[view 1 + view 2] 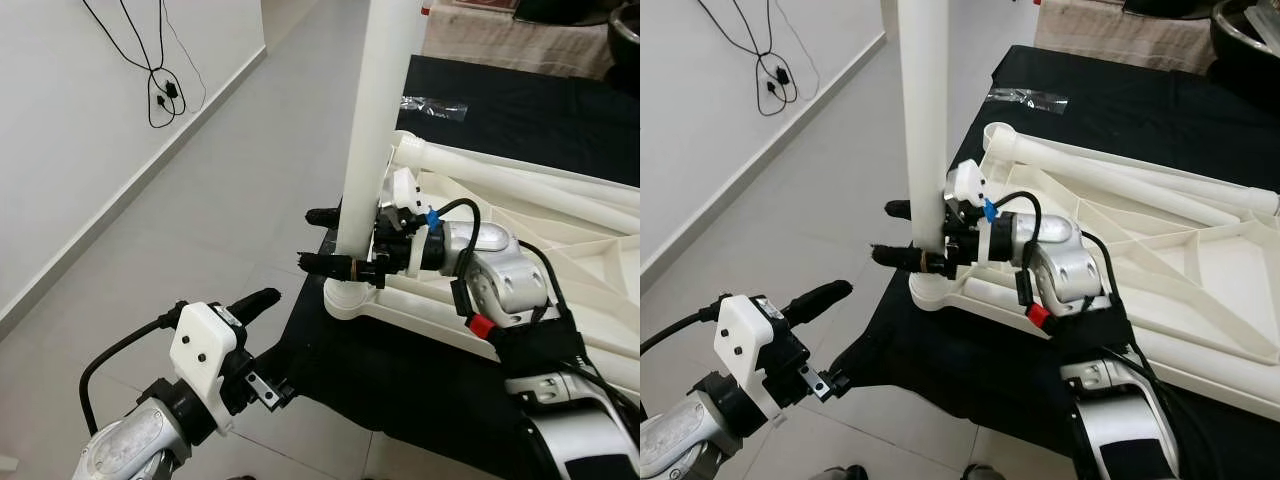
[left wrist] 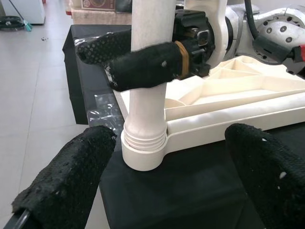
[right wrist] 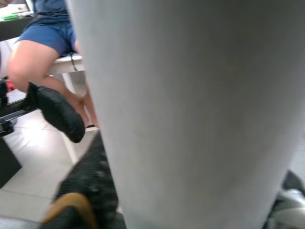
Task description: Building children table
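A white table top (image 1: 570,262) lies upside down on a black cloth (image 1: 400,385). A white table leg (image 1: 375,130) stands upright in its near-left corner socket (image 2: 143,155), with screw threads (image 2: 145,136) showing just above the socket. My right gripper (image 1: 312,238) is shut on the leg a little above the socket, one finger on each side of it. The right wrist view shows the leg (image 3: 190,109) up close. My left gripper (image 1: 265,345) is open, low and to the front left of the leg, its fingers (image 2: 66,186) apart and touching nothing.
Two more white legs (image 1: 520,180) lie loose near the far left corner and slant across the table top. A clear plastic bag (image 1: 432,105) lies further back on the cloth. A black cable (image 1: 160,90) hangs on the left wall. A seated person (image 3: 47,33) is beyond the leg.
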{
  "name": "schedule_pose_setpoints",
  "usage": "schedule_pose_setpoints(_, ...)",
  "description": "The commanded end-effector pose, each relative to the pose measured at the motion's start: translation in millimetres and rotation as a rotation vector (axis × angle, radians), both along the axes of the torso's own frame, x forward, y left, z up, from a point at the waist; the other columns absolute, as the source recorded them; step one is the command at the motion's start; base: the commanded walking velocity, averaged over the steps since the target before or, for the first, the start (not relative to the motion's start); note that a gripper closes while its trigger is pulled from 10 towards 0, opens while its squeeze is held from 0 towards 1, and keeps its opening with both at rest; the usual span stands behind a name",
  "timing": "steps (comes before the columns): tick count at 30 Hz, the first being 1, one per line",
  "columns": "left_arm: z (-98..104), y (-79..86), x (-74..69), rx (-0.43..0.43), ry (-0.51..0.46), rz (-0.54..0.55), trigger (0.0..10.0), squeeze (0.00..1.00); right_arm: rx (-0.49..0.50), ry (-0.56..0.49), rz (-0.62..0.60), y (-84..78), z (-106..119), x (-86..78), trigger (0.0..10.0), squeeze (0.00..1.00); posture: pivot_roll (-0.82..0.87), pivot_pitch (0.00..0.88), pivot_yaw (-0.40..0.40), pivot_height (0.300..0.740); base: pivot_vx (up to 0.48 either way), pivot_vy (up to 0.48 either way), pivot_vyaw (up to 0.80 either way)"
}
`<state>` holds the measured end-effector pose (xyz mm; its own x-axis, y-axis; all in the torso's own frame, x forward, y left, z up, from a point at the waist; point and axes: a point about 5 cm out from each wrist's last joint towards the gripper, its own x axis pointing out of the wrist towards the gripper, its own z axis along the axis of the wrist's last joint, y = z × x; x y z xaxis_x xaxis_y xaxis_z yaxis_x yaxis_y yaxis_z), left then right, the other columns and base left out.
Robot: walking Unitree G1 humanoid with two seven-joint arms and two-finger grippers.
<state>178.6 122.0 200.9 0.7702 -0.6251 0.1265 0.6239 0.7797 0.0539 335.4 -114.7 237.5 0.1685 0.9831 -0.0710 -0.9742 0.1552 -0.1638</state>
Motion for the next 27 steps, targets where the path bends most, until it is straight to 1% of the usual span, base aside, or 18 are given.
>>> schedule_pose_setpoints(1,-1,-1.4,-1.2,-0.005,0.016,-0.004,10.0,0.0,-0.004,0.019,0.042,0.7,-4,-2.3,0.0,0.0,0.11,0.228,-0.014,0.74,0.0,0.0,0.0)
schedule_pose_setpoints(2,-2,-1.7,-1.7,-0.006,0.019,-0.006,10.0,0.0,-0.014,0.045,0.052,-7.9,-12,-9.2,0.0,0.0,0.1,0.23,-0.013,0.74,0.0,0.0,0.0)
schedule_pose_setpoints(4,-2,-1.8,-1.9,-0.006,0.021,-0.007,10.0,0.0,-0.018,0.052,0.058,-11.1,-15,-10.8,0.0,0.0,0.1,0.23,-0.013,0.74,0.0,0.0,0.0)
schedule_pose_setpoints(8,-3,-2.4,-2.8,-0.008,0.027,-0.014,10.0,0.0,-0.045,0.064,-0.026,-20.6,-33,-22.9,0.0,0.0,0.1,0.234,-0.006,0.74,0.0,0.0,0.0)
schedule_pose_setpoints(9,-3,-2.0,-3.0,-0.008,0.028,-0.015,10.0,0.0,-0.048,0.093,-0.099,-21.9,-42,-30.0,0.0,0.0,0.09,0.238,-0.004,0.74,0.0,0.0,0.0)
schedule_pose_setpoints(10,-3,-1.4,-3.0,-0.007,0.029,-0.018,10.0,0.0,-0.045,0.138,-0.226,-18.4,-55,-39.3,0.0,0.0,0.09,0.241,-0.002,0.74,0.0,0.0,0.0)
schedule_pose_setpoints(12,-3,-1.4,-3.0,-0.007,0.029,-0.018,10.0,0.0,-0.045,0.138,-0.226,-18.4,-55,-39.3,0.0,0.0,0.09,0.241,-0.002,0.74,0.0,0.0,0.0)
schedule_pose_setpoints(13,-3,-0.9,-3.0,-0.006,0.03,-0.019,10.0,0.0,-0.043,0.167,-0.318,-16.4,-64,-45.6,0.0,0.0,0.09,0.242,-0.001,0.74,0.0,0.0,0.0)
schedule_pose_setpoints(14,-3,-0.9,-3.0,-0.006,0.03,-0.019,10.0,0.0,-0.043,0.167,-0.318,-16.4,-64,-45.6,0.0,0.0,0.09,0.242,-0.001,0.74,0.0,0.0,0.0)
schedule_pose_setpoints(15,-2,0.1,-2.9,-0.004,0.031,-0.021,10.0,0.0,-0.04,0.182,-0.676,-16.7,-75,-43.4,0.0,0.0,0.09,0.243,0.002,0.74,0.0,0.0,0.0)
schedule_pose_setpoints(16,-2,0.1,-2.9,-0.004,0.031,-0.021,10.0,0.0,-0.04,0.182,-0.676,-16.7,-75,-43.4,0.0,0.0,0.09,0.243,0.002,0.74,0.0,0.0,0.0)
schedule_pose_setpoints(17,-2,1.0,-2.4,-0.002,0.031,-0.022,10.0,0.0,-0.013,0.272,-0.922,-20.1,-86,-55.4,0.0,0.0,0.08,0.244,0.007,0.74,0.0,0.0,0.0)
schedule_pose_setpoints(18,-2,1.0,-2.4,-0.002,0.031,-0.022,10.0,0.0,-0.013,0.272,-0.922,-20.1,-86,-55.4,0.0,0.0,0.08,0.244,0.007,0.74,0.0,0.0,0.0)
schedule_pose_setpoints(19,-3,1.3,-1.4,-0.001,0.033,-0.025,10.0,0.0,0.003,0.314,-1.033,-17.0,-91,-68.2,0.0,0.0,0.07,0.243,0.011,0.74,0.0,0.0,0.0)
schedule_pose_setpoints(20,-4,-0.4,-0.2,0.002,0.034,-0.035,10.0,0.0,0.005,0.316,-1.083,-16.0,-92,-71.3,0.0,0.0,0.07,0.231,0.004,0.74,0.0,0.0,0.0)
schedule_pose_setpoints(22,-5,-1.6,1.1,0.004,0.034,-0.042,10.0,0.0,0.007,0.294,-1.054,-12.6,-90,-70.1,0.0,0.0,0.07,0.228,0.002,0.74,0.0,0.0,0.0)
schedule_pose_setpoints(23,-5,-2.0,2.4,0.003,0.031,-0.037,10.0,0.0,0.0,0.259,-1.037,-11.9,-86,-62.6,0.0,0.0,0.07,0.224,0.0,0.74,0.0,0.0,0.0)
schedule_pose_setpoints(27,-4,-1.3,3.9,-0.001,0.027,-0.025,10.0,0.0,0.0,0.234,-1.042,-13.0,-82,-54.5,0.0,0.0,0.08,0.22,-0.007,0.74,0.0,0.0,0.0)
